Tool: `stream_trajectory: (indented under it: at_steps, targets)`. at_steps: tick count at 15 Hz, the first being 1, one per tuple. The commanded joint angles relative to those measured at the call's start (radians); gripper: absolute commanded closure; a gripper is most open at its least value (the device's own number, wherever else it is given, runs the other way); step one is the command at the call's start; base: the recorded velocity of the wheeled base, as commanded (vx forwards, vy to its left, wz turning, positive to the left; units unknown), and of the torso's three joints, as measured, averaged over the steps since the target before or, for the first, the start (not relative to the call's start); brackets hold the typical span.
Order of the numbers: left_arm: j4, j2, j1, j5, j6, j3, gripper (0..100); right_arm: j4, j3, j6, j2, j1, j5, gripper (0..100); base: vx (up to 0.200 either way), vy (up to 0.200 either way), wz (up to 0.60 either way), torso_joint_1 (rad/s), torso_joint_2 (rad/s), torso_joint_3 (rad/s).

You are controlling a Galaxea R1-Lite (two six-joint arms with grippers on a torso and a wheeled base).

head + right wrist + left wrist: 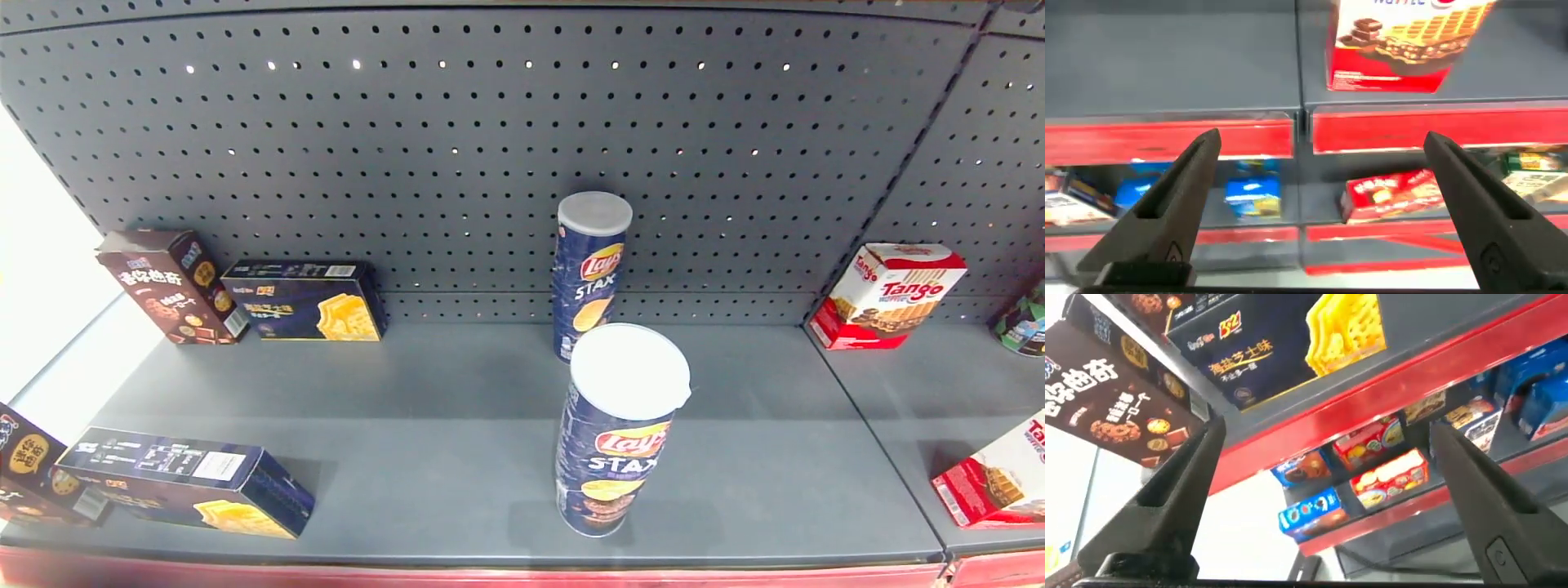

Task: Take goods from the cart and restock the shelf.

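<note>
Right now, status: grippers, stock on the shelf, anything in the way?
Left gripper open, empty; right gripper open, empty. Front chip can and rear chip can upright on shelf. Boxes off to both sides, apart from cans.

On the grey metal shelf [424,408] before me, a dark-blue cardboard tube [589,278] stands directly behind its twin tube [616,433]; dark cardboard boxes [306,300] lie left, red-and-white boxes [894,296] right.

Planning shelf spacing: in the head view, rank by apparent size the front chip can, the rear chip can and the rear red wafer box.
1. front chip can, largest, though nearness to the camera inflates it.
2. rear chip can and rear red wafer box: look about alike, so unranked.
</note>
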Motion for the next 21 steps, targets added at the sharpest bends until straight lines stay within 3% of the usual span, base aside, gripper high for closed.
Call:
stream_trajectory:
  at_steps: [1,3,4,5,6,7,8,9,10,11,12,13,14,15,17,21]
  targets:
    - [0.0,0.123,0.145,-0.006,0.001,0.0,0,0.0,-0.002,0.047,0.042,-0.017,0.075,0,0.0,0.0,0.0,0.0,0.0,0.0]
    - [0.0,0.128,0.246,-0.004,0.029,0.0,0,0.0,-0.002,0.046,0.007,-0.01,0.062,0,0.0,0.0,0.0,0.0,0.0,0.0]
    - [0.0,0.077,0.328,-0.006,0.039,0.0,0,0.0,-0.002,0.046,-0.029,-0.04,-0.006,0,0.0,0.0,0.0,0.0,0.0,0.0]
    - [0.0,0.027,0.389,-0.004,0.03,0.0,0,-0.015,0.005,0.044,-0.033,-0.052,-0.147,0,0.0,0.0,0.0,0.0,0.0,0.0]
    - [0.002,0.025,0.391,-0.004,0.027,0.0,0,-0.018,0.007,0.044,-0.033,-0.05,-0.173,0,0.0,0.0,0.0,0.0,0.0,0.0]
    - [-0.001,0.03,0.383,-0.009,0.01,0.003,0,-0.041,0.025,0.047,-0.035,-0.049,-0.285,0,0.0,0.0,0.0,0.0,0.0,0.0]
    - [-0.006,0.031,0.381,-0.061,0.01,0.003,0,-0.017,0.025,-0.005,-0.035,-0.044,-0.204,0,0.0,0.0,0.0,0.0,0.0,0.0]
    - [-0.006,0.031,0.38,-0.073,0.01,0.003,0,-0.011,0.025,-0.02,-0.035,-0.043,-0.184,0,0.0,0.0,0.0,0.0,0.0,0.0]
    - [-0.012,0.031,0.378,-0.176,0.009,0.005,0,-0.002,0.025,-0.063,-0.036,0.017,-0.121,0,0.0,0.0,0.0,0.0,0.0,0.0]
    - [-0.024,0.031,0.378,-0.195,0.007,0.011,0,-0.002,0.025,-0.039,-0.038,0.025,-0.146,0,0.0,0.0,0.0,0.0,0.0,0.0]
    - [-0.027,0.031,0.378,-0.198,-0.001,0.022,0,-0.002,0.025,-0.039,-0.038,0.025,-0.146,0,0.0,0.0,0.0,0.0,0.0,0.0]
    - [-0.029,0.031,0.378,-0.204,-0.045,0.023,0,-0.002,0.025,-0.039,-0.038,0.025,-0.146,0,0.0,0.0,0.0,0.0,0.0,0.0]
    - [-0.029,0.031,0.378,-0.215,-0.06,0.023,0,-0.003,0.025,-0.039,-0.041,0.032,-0.146,0,0.0,0.0,0.0,0.0,0.0,0.0]
    - [-0.029,0.031,0.378,-0.228,-0.083,0.026,0,0.0,0.025,-0.039,-0.111,0.126,-0.147,0,0.0,0.0,0.0,0.0,0.0,0.0]
    - [-0.041,0.031,0.378,-0.247,-0.16,0.029,0,-0.006,0.025,-0.039,-0.136,0.115,-0.146,0,0.0,0.0,0.0,0.0,0.0,0.0]
    - [-0.044,0.031,0.38,-0.239,-0.169,0.029,0,-0.005,0.025,-0.039,-0.136,0.115,-0.146,0,0.0,0.0,0.0,0.0,0.0,0.0]
